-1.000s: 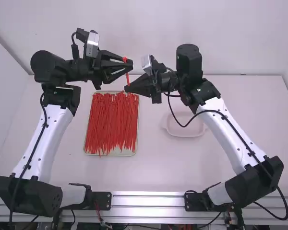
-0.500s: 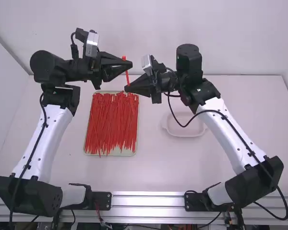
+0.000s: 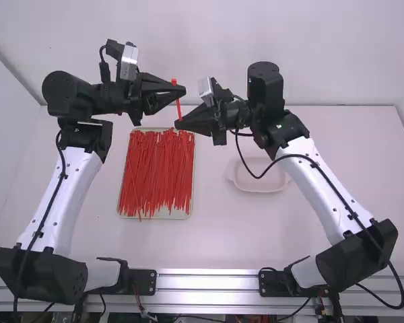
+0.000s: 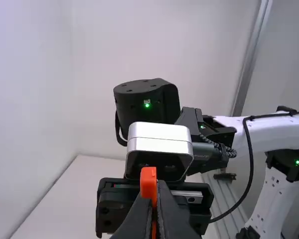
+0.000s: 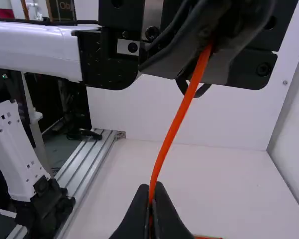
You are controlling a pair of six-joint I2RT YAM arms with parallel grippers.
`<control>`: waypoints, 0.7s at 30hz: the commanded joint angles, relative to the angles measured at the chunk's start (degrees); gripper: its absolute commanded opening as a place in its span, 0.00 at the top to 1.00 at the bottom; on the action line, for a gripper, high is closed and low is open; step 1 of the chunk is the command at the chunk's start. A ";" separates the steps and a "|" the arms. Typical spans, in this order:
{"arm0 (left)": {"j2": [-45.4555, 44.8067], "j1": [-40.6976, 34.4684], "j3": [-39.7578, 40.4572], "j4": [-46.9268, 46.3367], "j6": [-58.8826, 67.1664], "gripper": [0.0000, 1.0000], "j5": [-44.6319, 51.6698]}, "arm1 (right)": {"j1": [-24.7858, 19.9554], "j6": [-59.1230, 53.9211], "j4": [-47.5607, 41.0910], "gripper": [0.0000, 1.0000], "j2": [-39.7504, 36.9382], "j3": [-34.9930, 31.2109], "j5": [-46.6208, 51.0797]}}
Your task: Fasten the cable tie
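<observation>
Red plastic cable tie stands nearly upright in the air at 12 o'clock of the pale rectangular tray heaped with loose red ties, with a shallow white dish at the tray's 3 o'clock. Its lower end vanishes between the clenched fingers of the right gripper, reaching in from 3 o'clock, so the tip cannot be made out. Farther off, the left gripper, from 9 o'clock, is clamped on the strap just under the square head, hiding that stretch.
</observation>
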 commanded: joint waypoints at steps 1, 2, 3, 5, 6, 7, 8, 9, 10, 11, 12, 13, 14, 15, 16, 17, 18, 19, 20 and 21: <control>-0.26 0.26 -0.02 0.44 -0.37 0.98 -0.70 | 0.20 -0.07 0.20 0.99 0.24 1.07 -0.35; -0.26 0.28 -0.02 0.39 -0.33 0.98 -0.66 | 0.04 -0.04 0.17 0.92 0.24 1.07 -0.37; -0.24 0.70 -0.02 0.31 -0.31 0.98 -0.70 | -0.57 -0.07 0.20 0.62 0.24 1.07 -0.39; -0.24 1.42 -0.02 -0.20 -0.33 0.98 -1.29 | -1.53 -0.55 0.09 0.01 0.24 1.07 0.72; -0.24 2.03 -0.02 -1.92 0.02 0.98 -2.54 | -2.40 -0.46 -0.04 0.01 0.24 1.07 1.42; -0.24 2.34 -0.02 -3.02 0.39 0.98 -3.45 | -2.97 -0.48 -0.20 0.01 0.24 1.07 1.77; -0.24 2.71 -0.02 -4.37 1.09 0.98 -4.44 | -3.76 -0.48 -0.72 0.01 0.24 1.07 2.16; -0.24 3.10 -0.02 -7.26 3.41 0.98 -5.97 | -5.03 -0.50 -1.79 0.01 0.24 1.07 2.01; -0.24 3.10 -0.02 -9.18 5.18 0.98 -6.82 | -5.90 -0.52 -2.16 0.01 0.24 1.07 1.66; -0.22 2.97 -0.02 -11.08 6.95 0.98 -7.89 | -6.73 -0.61 -3.04 0.01 0.24 1.07 1.27; 0.00 2.95 -0.02 -13.57 9.09 0.98 -9.35 | -7.85 -1.95 -4.15 0.01 0.24 1.07 0.28; 0.20 2.97 -0.02 -15.23 10.32 0.98 -10.58 | -8.72 -3.72 -5.57 0.01 0.24 1.07 -0.42; 0.37 3.08 -0.02 -16.11 10.95 0.98 -11.32 | -9.22 -5.20 -6.60 0.01 0.24 1.07 -0.90; 1.05 3.13 -0.02 -18.16 12.35 0.98 -13.29 | -10.29 -10.08 -9.70 0.01 0.24 1.07 -1.97; 1.75 2.86 -0.02 -19.28 13.03 0.98 -14.49 | -11.08 -15.23 -12.24 0.01 0.24 1.07 -2.29; 2.25 2.75 -0.02 -19.41 13.27 0.98 -14.86 | -11.52 -18.03 -13.90 0.01 0.24 1.07 -1.86; 2.93 2.73 -0.02 -19.32 13.25 0.98 -15.08 | -12.04 -21.00 -16.20 0.01 0.24 1.07 -0.59; 3.98 2.73 -0.02 -18.73 13.18 0.98 -15.08 | -12.70 -24.20 -18.21 0.01 0.24 1.07 1.62; 4.98 2.75 0.00 -18.23 12.92 0.98 -15.23 | -13.22 -26.43 -19.45 0.01 0.24 1.07 4.37; 5.60 2.84 0.00 -17.75 12.52 0.98 -15.41 | -13.51 -27.52 -20.35 0.01 0.24 1.07 6.36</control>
